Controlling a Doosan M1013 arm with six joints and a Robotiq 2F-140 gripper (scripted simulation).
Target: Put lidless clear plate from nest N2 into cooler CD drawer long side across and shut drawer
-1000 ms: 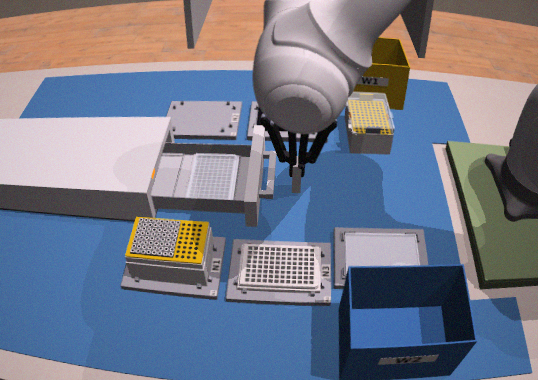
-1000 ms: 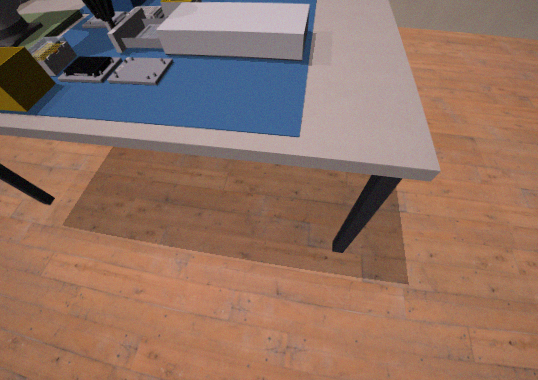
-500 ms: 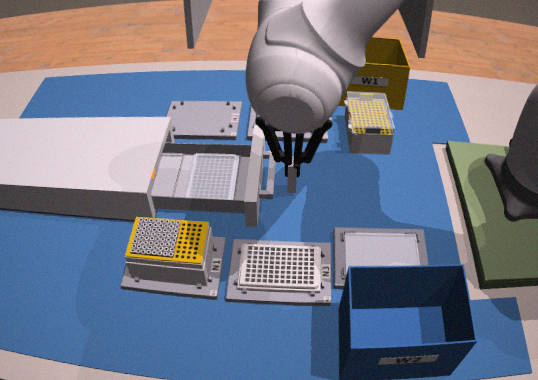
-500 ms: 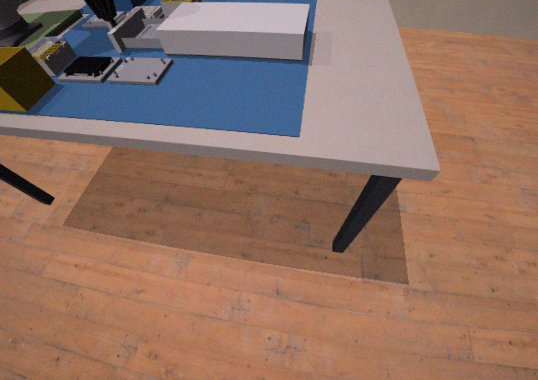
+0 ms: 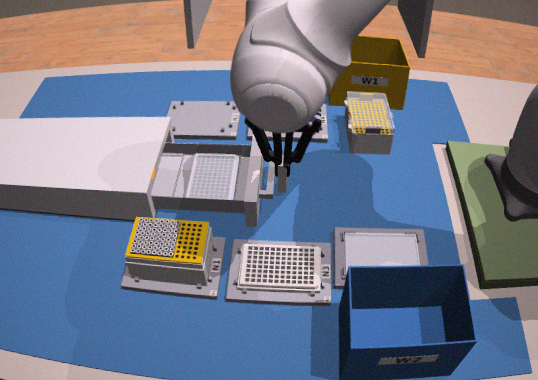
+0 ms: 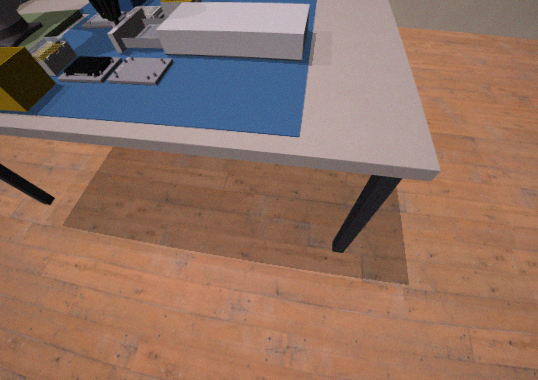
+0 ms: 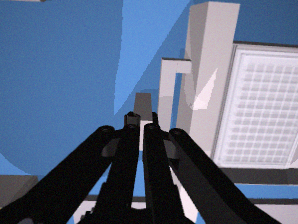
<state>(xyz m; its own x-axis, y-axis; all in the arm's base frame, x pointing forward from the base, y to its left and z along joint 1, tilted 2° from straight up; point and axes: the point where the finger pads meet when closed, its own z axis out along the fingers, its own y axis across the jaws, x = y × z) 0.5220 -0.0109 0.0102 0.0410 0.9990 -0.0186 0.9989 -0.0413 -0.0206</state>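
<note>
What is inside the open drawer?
A clear plate lies flat in the drawer, in the place nearer its front. The place beside it, nearer the cooler, looks bare. Anything deeper inside the cooler is hidden.
</note>
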